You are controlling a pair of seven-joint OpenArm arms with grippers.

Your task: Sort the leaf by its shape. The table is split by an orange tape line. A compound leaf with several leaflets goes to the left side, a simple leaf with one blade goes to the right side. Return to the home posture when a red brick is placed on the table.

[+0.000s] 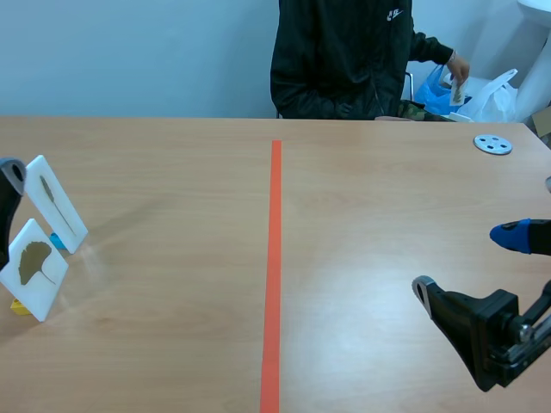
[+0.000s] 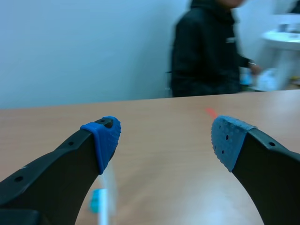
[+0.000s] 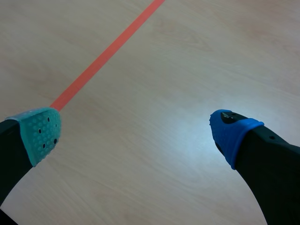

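Two flat white cards stand tilted on the smooth wooden table (image 1: 172, 284), well left of the orange tape line (image 1: 275, 258). The nearer card (image 1: 45, 288), on a yellow base (image 1: 19, 305), bears a fan-shaped leaf (image 1: 34, 260), olive-brown. The farther card (image 1: 69, 219) bears a slim leaf (image 1: 49, 191), pointed. The left gripper (image 2: 164, 140) and right gripper (image 3: 140, 133) both gape wide, holding nothing, their dotted pads bare.

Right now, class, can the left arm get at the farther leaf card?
Probably yes: the left tool is open and the farther leaf card stands close beside that arm, nothing between.
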